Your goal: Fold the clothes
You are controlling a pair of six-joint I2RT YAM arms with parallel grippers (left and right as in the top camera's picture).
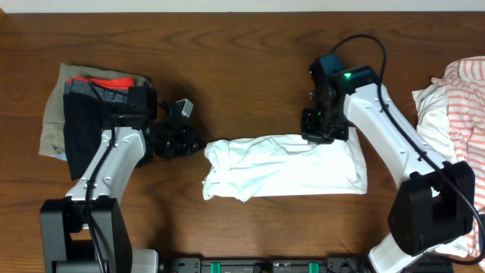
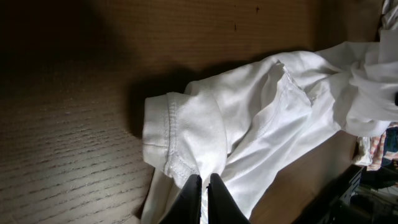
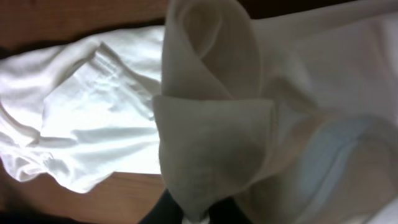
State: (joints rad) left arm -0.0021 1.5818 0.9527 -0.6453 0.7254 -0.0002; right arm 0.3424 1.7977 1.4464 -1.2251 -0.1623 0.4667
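So the white shirt [image 1: 284,167] lies in the middle of the dark wood-grain surface [image 1: 227,45]. It's folded into a rough long rectangle, soft and a bit rumpled, with lumpy loose edges at its left end. The fabric is plain, and a stitched hem shows on a cuff in the left wrist view.

The left pincer [image 1: 195,144] sits right at the shirt's left end, its 2 black tips pressed together on a thin bit of the white fabric just below that hemmed cuff. The right pincer [image 1: 317,135] is at the shirt's top edge, toward the right end. In its own wrist view it's pinching a fold of the shirt that bunches up out of the tips like a rolled cone.

Off to the left, apart from the shirt, there's a stack of clothes [image 1: 91,98] in khaki, black, grey and orange layers. At the far right edge a white garment with orange stripes [image 1: 464,91] lies crumpled, well apart from the shirt
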